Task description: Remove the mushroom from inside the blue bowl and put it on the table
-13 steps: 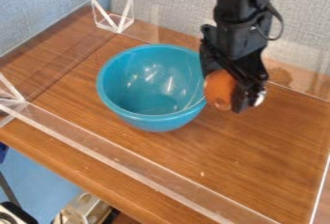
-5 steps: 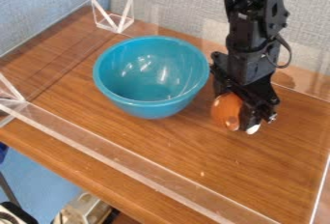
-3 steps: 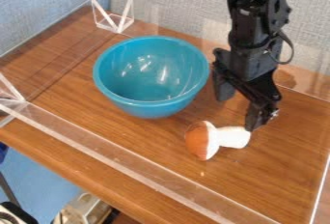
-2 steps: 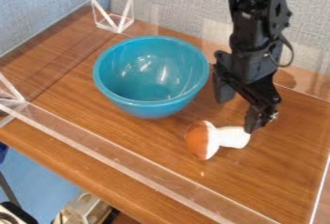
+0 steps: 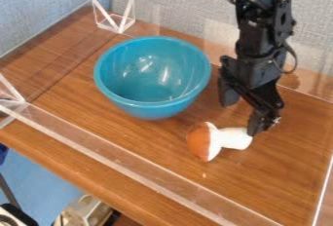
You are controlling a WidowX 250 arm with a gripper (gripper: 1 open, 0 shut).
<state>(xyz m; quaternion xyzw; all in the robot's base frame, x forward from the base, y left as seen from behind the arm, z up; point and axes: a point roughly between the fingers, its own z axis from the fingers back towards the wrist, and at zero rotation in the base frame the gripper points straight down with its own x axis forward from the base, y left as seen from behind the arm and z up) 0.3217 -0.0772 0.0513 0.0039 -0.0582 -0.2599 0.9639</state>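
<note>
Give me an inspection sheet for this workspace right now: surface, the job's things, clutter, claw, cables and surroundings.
Surface: brown wood-grain table, edged with clear acrylic walls.
Job's things: mushroom lies on its side on the table, outside the blue bowl, orange cap toward the left, stem toward the claw. Bowl stands upright and looks empty.
Clutter: nothing seen on the tabletop besides the job's things.
Claw: claw points down, open, holding nothing, just behind the mushroom's stem; contact cannot be told.
Cables: a dark cable loops beside the arm above the claw.
Surroundings: light blue-grey wall behind; clear triangular brackets at the far left corner.
</note>
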